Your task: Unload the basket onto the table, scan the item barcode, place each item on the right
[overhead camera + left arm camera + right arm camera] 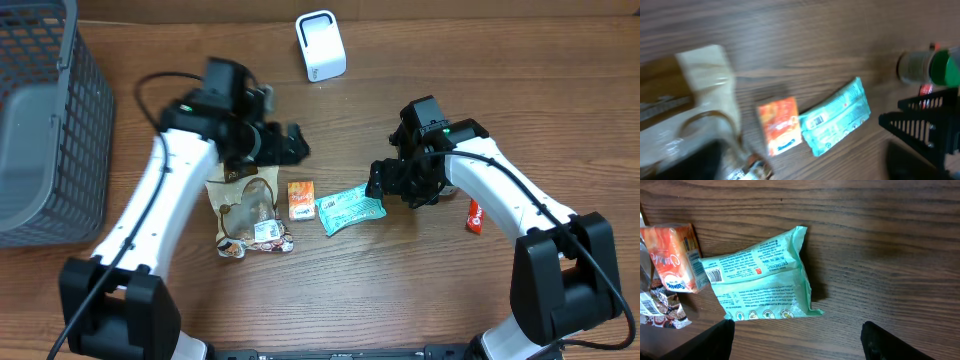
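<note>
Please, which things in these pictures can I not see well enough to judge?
Red item, overhead: partly hidden by the right arm; its kind cannot be told.
Basket, overhead: cut off by the left edge.
Teal packet, left wrist view: blurred; its barcode is unreadable there.
Clear snack bag, right wrist view: only a corner shows, cut by the left edge.

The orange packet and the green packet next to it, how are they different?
The orange packet is small and boxy; the mint-green packet is bigger, longer and flat, with crimped ends. From overhead the orange packet lies nearly straight, while the mint-green packet is tilted. The mint-green packet plainly shows a barcode facing up; on the orange packet I cannot make one out for sure. Both lie side by side on the wooden table.
</note>
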Available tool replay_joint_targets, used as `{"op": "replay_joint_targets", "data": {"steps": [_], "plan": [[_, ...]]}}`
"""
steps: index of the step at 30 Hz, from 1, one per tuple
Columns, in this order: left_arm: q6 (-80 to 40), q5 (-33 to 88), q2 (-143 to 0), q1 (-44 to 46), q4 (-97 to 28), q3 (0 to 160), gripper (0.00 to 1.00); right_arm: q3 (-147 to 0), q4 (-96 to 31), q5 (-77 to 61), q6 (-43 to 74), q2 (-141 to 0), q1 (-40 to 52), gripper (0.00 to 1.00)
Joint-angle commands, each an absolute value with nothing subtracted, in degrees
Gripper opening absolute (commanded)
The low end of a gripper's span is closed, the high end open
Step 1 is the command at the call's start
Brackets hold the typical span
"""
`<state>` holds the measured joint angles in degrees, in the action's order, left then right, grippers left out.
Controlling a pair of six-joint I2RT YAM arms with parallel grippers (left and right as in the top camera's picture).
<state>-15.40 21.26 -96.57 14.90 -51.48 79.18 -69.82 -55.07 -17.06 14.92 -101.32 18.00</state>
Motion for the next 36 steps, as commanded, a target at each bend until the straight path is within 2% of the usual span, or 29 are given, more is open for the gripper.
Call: {"op": "replay_joint_targets", "data": {"steps": [1,3,7,17,30,36], "plan": [[-18.3,22.1,-96.4,18.1,-48.5,76.7,0.22,-70.5,-54.9,-16.5,14.7,-101.0,17.9,0.83],[-18.9,21.6,-96.5,20.6,-46.8,75.4,0.11,-70.5,-55.1,-16.5,14.7,-101.0,17.9,0.82],[-22.7,16.8,-97.3,24.8,-45.8,73.8,0.04,-70.5,-55.2,-16.5,14.7,-101.0,17.9,0.82],[-30.0,10.7,-105.3,32.4,-45.1,73.5,0.04,-70.5,-55.2,-16.5,14.7,-101.0,17.9,0.82],[-30.0,5.5,-108.4,30.3,-45.4,73.2,0.05,-70.5,-55.7,-16.5,14.5,-101.0,17.9,0.82],[-30.0,-3.4,-108.4,29.8,-48.1,73.2,0.08,-70.5,-55.7,-16.5,14.5,-101.0,17.9,0.82]]}}
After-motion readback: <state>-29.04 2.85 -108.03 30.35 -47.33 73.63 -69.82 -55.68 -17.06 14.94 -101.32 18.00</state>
